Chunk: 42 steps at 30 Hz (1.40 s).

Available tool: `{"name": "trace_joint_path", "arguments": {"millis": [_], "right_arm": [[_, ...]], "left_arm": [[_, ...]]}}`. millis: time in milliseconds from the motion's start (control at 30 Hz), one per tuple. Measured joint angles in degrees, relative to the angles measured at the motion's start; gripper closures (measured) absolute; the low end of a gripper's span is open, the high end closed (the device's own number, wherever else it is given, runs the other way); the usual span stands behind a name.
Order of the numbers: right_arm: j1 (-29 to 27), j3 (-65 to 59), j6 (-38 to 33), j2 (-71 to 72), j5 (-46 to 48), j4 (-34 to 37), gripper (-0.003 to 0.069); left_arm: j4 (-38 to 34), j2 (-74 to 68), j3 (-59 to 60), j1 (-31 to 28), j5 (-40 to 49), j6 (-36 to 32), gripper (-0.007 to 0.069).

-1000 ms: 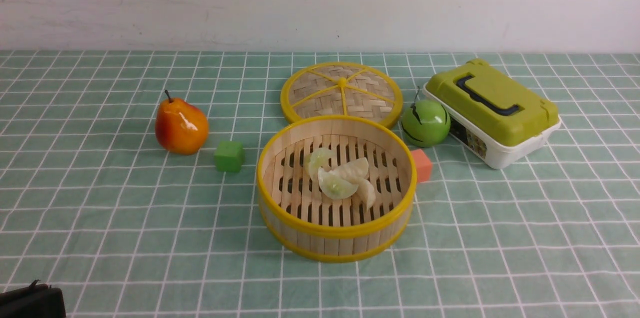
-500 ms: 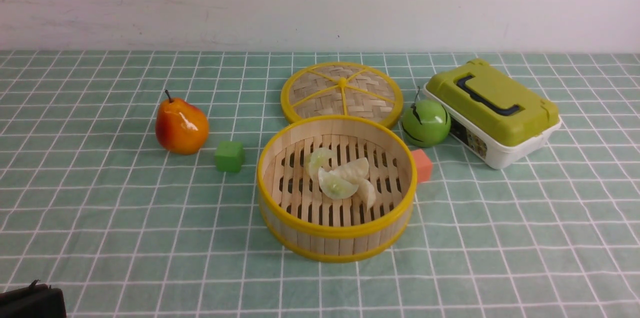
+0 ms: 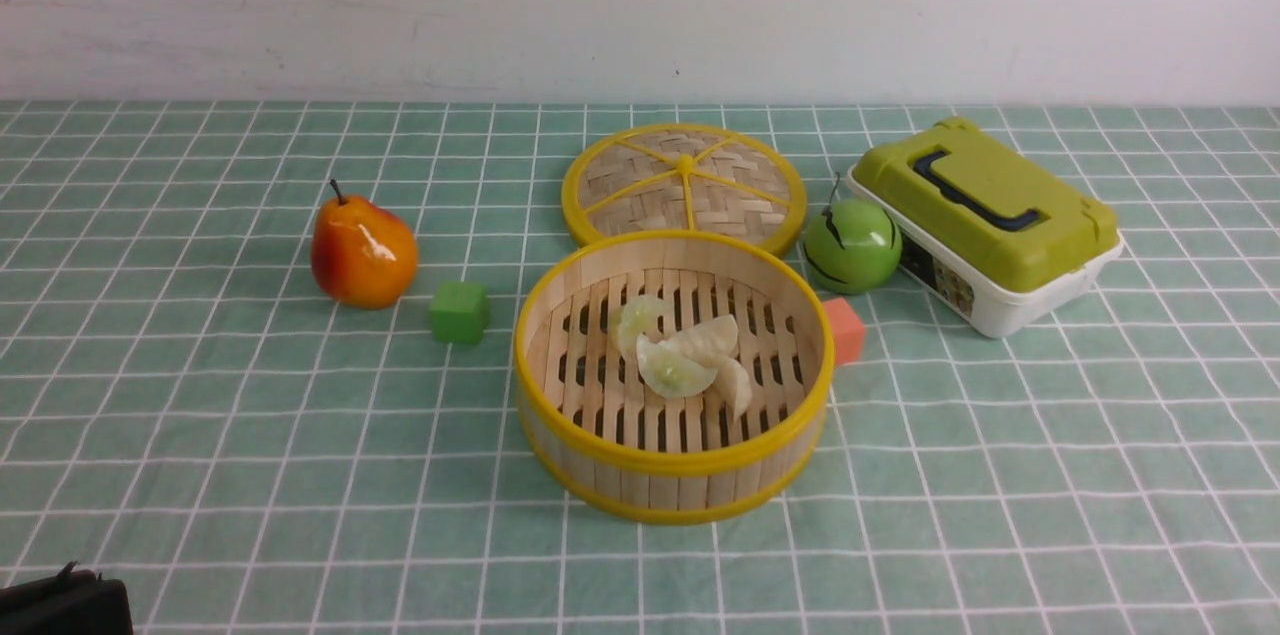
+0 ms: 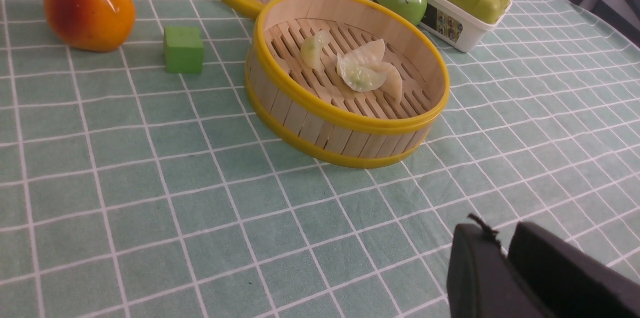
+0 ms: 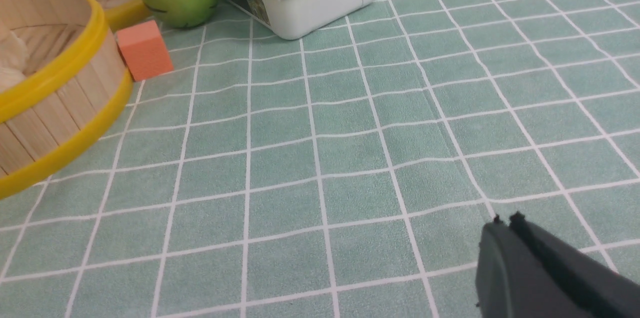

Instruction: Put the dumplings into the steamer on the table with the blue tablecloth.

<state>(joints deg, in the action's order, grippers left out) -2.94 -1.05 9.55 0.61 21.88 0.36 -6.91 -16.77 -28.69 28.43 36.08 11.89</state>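
A teal-green, white-gridded tablecloth (image 3: 320,535) lies beyond both grippers, with a pale wall (image 3: 640,5) behind. The left gripper (image 4: 502,238) hovers, angled, its opening unclear; the right gripper (image 5: 507,223) is closed. Ahead, between them, one bamboo steamer (image 3: 675,465) holds four dumplings (image 3: 675,370). Farther ahead are one woven lid (image 3: 640,200) and one lidded box (image 3: 1000,205).

Nothing here for you to read
You can see a small patterned panel on the side of the green-and-white case (image 3: 985,215), but it is too small for you to make out any words or figures on it, even in the two wrist views.
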Motion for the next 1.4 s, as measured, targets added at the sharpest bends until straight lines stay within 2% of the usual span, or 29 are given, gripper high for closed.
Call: {"name": "trace_joint_path", "arguments": {"millis": [967, 1133, 1233, 1333, 1400], "right_arm": [[0.0, 0.1, 0.0, 0.0, 0.1, 0.2, 0.067], [0.0, 0.1, 0.0, 0.0, 0.2, 0.2, 0.0666], [0.0, 0.1, 0.0, 0.0, 0.2, 0.3, 0.0664], [0.0, 0.1, 0.0, 0.0, 0.2, 0.3, 0.0662], [0.0, 0.1, 0.0, 0.0, 0.2, 0.3, 0.066]], "left_arm": [[0.0, 0.0, 0.3, 0.0, -0.5, 0.0, 0.0502], [-0.5, 0.7, 3.4, 0.0, -8.2, 0.0, 0.0512], [0.8, 2.4, 6.3, -0.6, -15.1, 0.0, 0.0564], [4.2, 4.2, 11.1, -3.6, -22.3, 0.0, 0.0638], [5.7, 5.4, 14.9, -7.0, -25.8, 0.0, 0.0638]]}}
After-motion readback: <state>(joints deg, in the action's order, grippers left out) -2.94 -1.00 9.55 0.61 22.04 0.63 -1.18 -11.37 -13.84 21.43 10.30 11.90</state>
